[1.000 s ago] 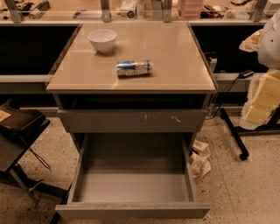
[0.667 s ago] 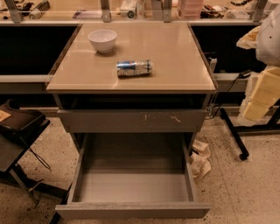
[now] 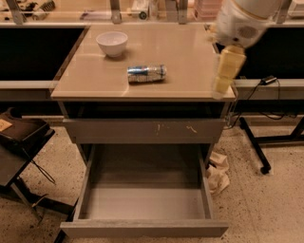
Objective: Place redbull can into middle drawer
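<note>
Currently the redbull can (image 3: pixel 147 73) lies on its side on the beige cabinet top (image 3: pixel 185 52), roughly mid-surface, long axis running left to right, blue and silver showing. It touches nothing but the top. A white bowl (image 3: pixel 112 43) sits upright behind it and to the left, near the back-left corner, well apart from the can.

Gripper (image 3: pixel 220 88) — at the cabinet's right edge, hanging from a bulky white arm section (image 3: pixel 242 19) that enters at the upper right of the view. Its pale yellow end points downward, tilted slightly, with the tip about level with the front-right corner of the top. It is well apart from the can and carries nothing. It is spread fully open.

Below the top, a grey drawer front (image 3: pixel 145 130) with pale scratch marks right of centre sits closed. Under that, the middle drawer (image 3: pixel 142 228) is pulled far out toward the camera — plain front panel, low side walls, smooth grey floor exposed.

Surroundings: speckled floor (image 3: pixel 275 204); crumpled pale paper (image 3: pixel 217 171) on the floor just beside the drawer's right wall; dark chair or stand (image 3: pixel 19 137) at left; black stand leg (image 3: pixel 254 144) ending in a caster at right; cluttered bench (image 3: pixel 142 9) behind the cabinet.
</note>
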